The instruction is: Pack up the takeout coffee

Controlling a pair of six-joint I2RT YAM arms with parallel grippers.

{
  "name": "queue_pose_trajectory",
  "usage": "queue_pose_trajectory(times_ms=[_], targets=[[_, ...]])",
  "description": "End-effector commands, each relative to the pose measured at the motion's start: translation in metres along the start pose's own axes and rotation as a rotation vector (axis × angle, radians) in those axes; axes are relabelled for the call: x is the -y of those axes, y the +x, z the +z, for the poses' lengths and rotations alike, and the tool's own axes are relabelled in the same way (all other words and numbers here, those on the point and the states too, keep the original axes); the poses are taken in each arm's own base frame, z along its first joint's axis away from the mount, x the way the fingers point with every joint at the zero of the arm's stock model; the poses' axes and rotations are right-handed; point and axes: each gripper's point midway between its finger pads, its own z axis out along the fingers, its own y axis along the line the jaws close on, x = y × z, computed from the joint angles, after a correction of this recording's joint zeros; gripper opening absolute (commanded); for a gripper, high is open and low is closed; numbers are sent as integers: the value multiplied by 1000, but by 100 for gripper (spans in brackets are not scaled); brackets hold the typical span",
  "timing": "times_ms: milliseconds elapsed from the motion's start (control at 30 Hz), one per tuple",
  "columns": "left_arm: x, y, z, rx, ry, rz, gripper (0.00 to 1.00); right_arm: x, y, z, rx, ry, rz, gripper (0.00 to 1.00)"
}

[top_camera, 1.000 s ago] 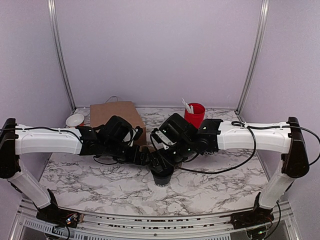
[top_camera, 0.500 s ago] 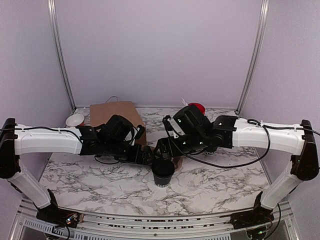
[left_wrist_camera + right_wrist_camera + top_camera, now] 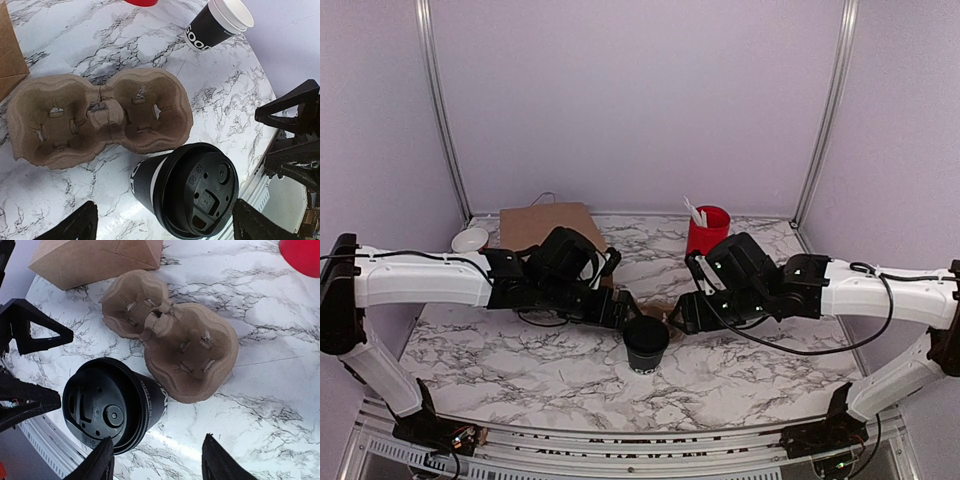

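Currently: small black paper cup with round black plastic lid (image 3: pixel 646 343), the takeout coffee, upright near the middle of the white-and-grey marbled bench (image 3: pixel 520 370), lid seated, not yet in any holder.

Just at 12 o'clock of the cup: brown moulded-pulp two-cup carrier (image 3: pixel 100 117), flat on the bench, both wells up and vacant. Judged the intended seat for the coffee, hence parked close.

At 10 o'clock of the cup: left tool (image 3: pixel 620 310), fingers spread wide, cup framed between them in the left wrist view, no contact visible. Read as lined up for a side grasp. At 2 o'clock: right tool (image 3: pixel 678 318), fingers parted, bare bench and the cup's edge between them. Judged standing off to leave room.

At 11 o'clock, behind the left arm: brown paper bag (image 3: pixel 545 232), probable final container. At 1 o'clock: red cup with white utensils (image 3: pixel 708 230); behind the right arm at 2 o'clock: stack of lidless black cups with white rims (image 3: pixel 470 240); both well clear of the coffee.

Surface: glossy, sheen beside the cup base in both wrist views; likely slick under paper. Room: pale lilac walls (image 3: pixel 640 110) on three sides, metal uprights (image 3: pixel 438 110) at the back corners.
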Motion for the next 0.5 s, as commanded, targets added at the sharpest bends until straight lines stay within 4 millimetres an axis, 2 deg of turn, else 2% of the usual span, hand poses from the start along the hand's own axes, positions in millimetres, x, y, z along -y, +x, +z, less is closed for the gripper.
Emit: queue_pose_trajectory(times_ms=[0,100,467], targets=[[11,2,11,-27,18,29,93,2,-6,-4,37,-37,64,54],[12,6,14,-38,14,36,90,3,0,3,15,-72,78,49],[5,14,16,-59,-17,41,77,-11,14,24,-58,-159,67,41]])
